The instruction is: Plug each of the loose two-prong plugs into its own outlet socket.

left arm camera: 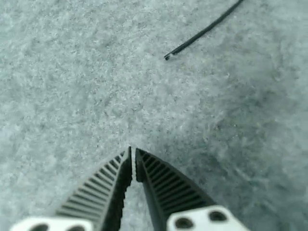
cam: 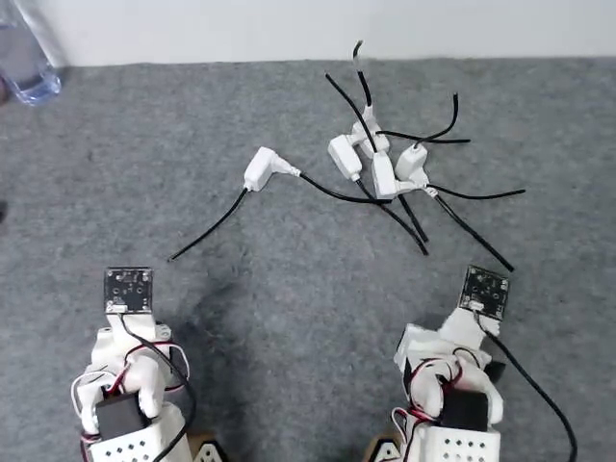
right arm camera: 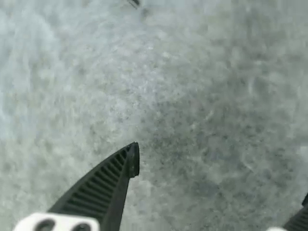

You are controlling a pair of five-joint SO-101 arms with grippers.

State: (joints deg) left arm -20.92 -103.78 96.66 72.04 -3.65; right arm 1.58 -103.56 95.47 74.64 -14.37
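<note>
- Plugs point(cam: 383, 175), white with black cords, lie tangled in a heap just right of centre on the far side of the grey table point(cam: 289, 327).
- One lone plug point(cam: 262, 169) sits apart, left of the heap, and its cord point(cam: 207, 226) trails toward my near-left side.
- My left fingers point(left arm camera: 110, 185) are pressed together just over the table, with the cord's cut end ahead of them.
- My right fingers point(right arm camera: 108, 185) are spread wide above the table, well short of the heap.

Lone plug point(cam: 261, 170) — tangled plugs point(cam: 383, 175) nearby
</note>
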